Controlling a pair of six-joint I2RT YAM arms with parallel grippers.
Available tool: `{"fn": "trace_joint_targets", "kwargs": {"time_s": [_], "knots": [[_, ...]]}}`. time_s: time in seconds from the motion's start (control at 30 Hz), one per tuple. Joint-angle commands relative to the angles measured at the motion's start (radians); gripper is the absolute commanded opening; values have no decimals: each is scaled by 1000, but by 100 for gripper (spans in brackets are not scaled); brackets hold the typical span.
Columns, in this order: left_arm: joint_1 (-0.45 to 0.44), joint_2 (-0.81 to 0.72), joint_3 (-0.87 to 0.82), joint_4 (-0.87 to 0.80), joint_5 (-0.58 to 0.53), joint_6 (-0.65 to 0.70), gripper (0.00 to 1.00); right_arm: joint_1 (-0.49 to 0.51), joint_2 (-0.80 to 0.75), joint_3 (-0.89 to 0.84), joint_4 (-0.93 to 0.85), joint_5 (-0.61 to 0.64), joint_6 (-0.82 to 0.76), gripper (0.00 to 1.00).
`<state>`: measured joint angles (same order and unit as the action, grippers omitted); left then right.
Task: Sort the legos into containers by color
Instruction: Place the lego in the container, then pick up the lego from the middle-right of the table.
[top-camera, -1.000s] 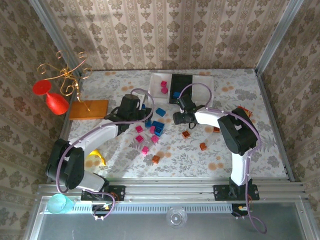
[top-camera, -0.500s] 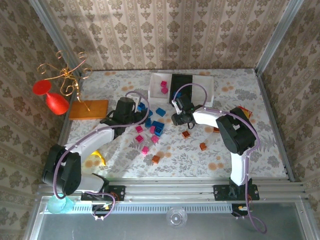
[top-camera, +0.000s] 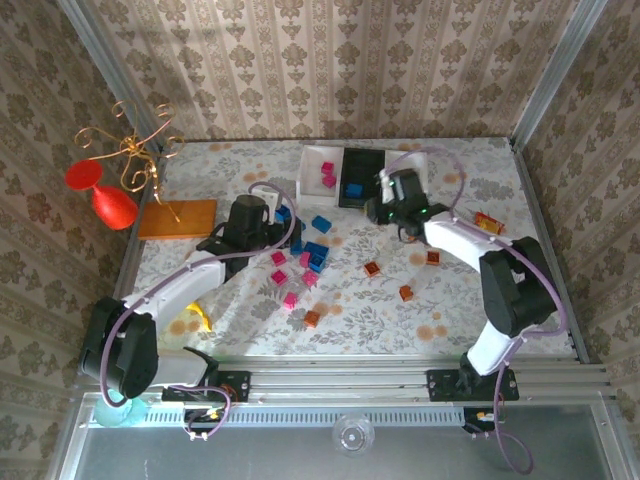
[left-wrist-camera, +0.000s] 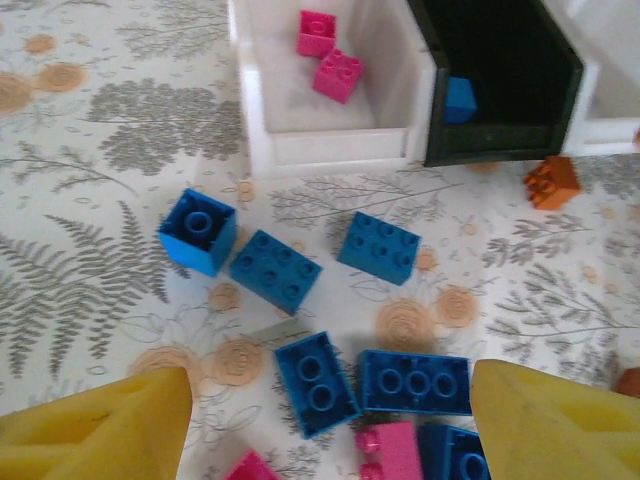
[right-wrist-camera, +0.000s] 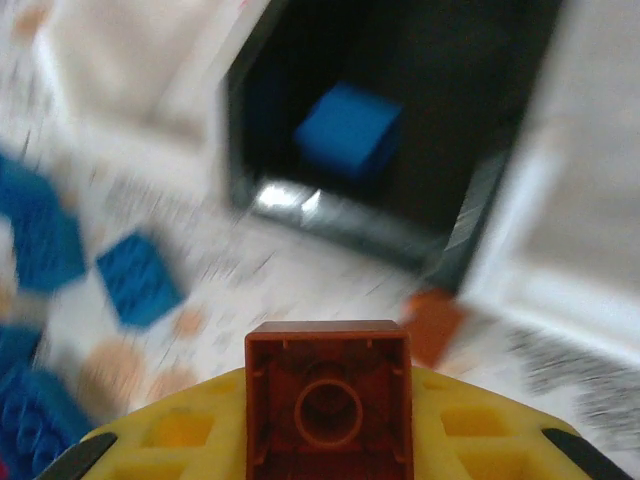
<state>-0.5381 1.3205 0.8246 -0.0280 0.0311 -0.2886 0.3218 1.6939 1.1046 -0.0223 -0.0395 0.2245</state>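
The flower-patterned tabletop (top-camera: 350, 310) carries three small open rectangular plastic trays in a row along its far edge, ahead of both claws. The left white tray (left-wrist-camera: 330, 150), straight ahead of the left claw (left-wrist-camera: 330, 375), holds two pink bricks (left-wrist-camera: 338, 75), studs up. The black tray (right-wrist-camera: 450, 90), straight ahead of the right claw (right-wrist-camera: 328, 435), holds one blue cube brick (right-wrist-camera: 348, 128) near its left wall. The right white tray (right-wrist-camera: 590, 150), ahead-right of that claw, is too blurred to show any contents

Bare cloth lies open ahead-left of the left claw, up to the tray wall. Behind the right claw the table is free apart from three scattered orange-brown bricks (top-camera: 406, 293)

The left claw is released, its yellow fingers (left-wrist-camera: 100, 430) wide apart over a cluster of loose blue bricks (left-wrist-camera: 275, 270). An oblong blue brick (left-wrist-camera: 415, 382) between them lies underside up, its long axis running from finger to finger

The right claw is clenched on an orange-brown square plastic brick (right-wrist-camera: 328, 380), hollow underside facing back toward the wrist; being square, it shows no long axis. A loose orange-brown brick (right-wrist-camera: 432, 325) sits ahead-right of this claw, just before the black tray's right corner
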Motion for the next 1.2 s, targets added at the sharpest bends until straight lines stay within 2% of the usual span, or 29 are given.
{"fn": "trace_joint_targets", "kwargs": {"time_s": [0.0,0.27,0.33,0.4,0.53,0.67,0.73,0.87,1.0,1.17], "knots": [[-36,-20,32,13,59,-30,75,-76,56,79,22,61,115,33],[-93,-10,47,51,43,-44,76,-161,363,442,-47,75,161,37],[-100,0,54,48,44,-44,76,-165,407,533,-114,100,163,43],[-100,3,57,34,45,-39,76,-165,393,542,-131,126,149,51],[-99,-5,45,12,-3,-12,77,-165,241,392,-90,135,115,64],[-88,-7,30,5,1,4,79,-152,2,108,-73,128,114,70],[-81,1,13,34,58,4,83,-142,-118,-47,-97,144,126,74],[-124,65,36,119,290,43,86,-109,-292,-252,-154,166,143,80],[-233,155,125,128,349,72,87,-65,-339,-303,-182,231,169,81],[-260,222,167,144,333,-3,86,-39,-244,-288,-177,276,190,77]]}}
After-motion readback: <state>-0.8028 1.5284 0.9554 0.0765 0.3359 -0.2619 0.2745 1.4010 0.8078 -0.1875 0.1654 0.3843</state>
